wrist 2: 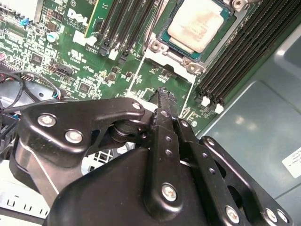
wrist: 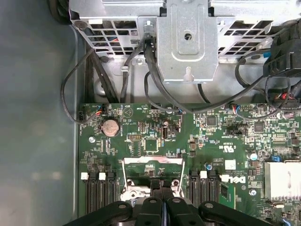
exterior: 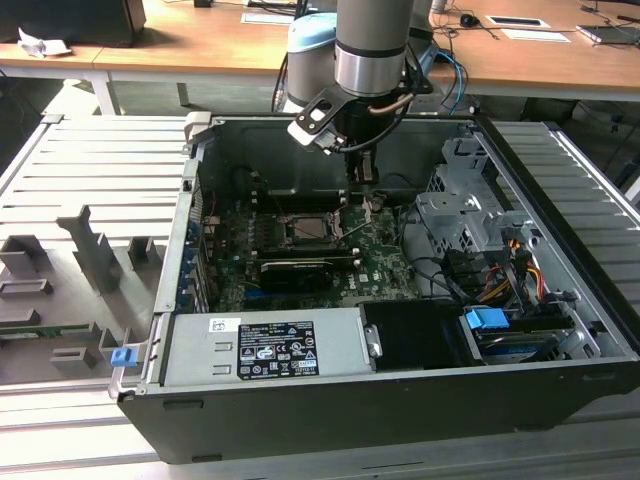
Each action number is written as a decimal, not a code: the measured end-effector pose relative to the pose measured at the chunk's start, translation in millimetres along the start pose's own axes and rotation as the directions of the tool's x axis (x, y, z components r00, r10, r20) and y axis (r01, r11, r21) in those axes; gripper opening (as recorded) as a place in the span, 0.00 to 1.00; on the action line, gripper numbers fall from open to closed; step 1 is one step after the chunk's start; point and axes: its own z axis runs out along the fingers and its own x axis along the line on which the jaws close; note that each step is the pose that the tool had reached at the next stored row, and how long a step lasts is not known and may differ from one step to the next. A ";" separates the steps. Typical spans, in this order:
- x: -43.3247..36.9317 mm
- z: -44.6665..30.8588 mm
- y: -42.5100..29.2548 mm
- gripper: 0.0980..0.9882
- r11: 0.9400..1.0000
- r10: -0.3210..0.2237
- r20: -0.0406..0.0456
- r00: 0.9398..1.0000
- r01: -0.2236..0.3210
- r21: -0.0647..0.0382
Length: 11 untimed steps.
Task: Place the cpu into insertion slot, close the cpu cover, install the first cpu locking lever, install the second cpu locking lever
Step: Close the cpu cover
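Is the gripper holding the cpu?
No: in the second wrist view the cpu lies in the slot, apart from the shut gripper.

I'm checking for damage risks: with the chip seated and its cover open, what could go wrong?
1. The shut end effector hangs close to the open cpu cover; an off-centre push might slip onto the exposed cpu.
2. The memory slots flank the cpu, so sideways drift might strike them.
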 end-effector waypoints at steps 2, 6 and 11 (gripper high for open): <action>0.0 0.1 1.2 0.01 1.000 0.000 0.000 1.000 0.000 0.000; 0.0 0.2 4.1 0.01 1.000 0.000 0.000 1.000 0.000 0.000; 0.0 0.4 6.5 0.01 1.000 0.000 0.000 1.000 0.000 0.000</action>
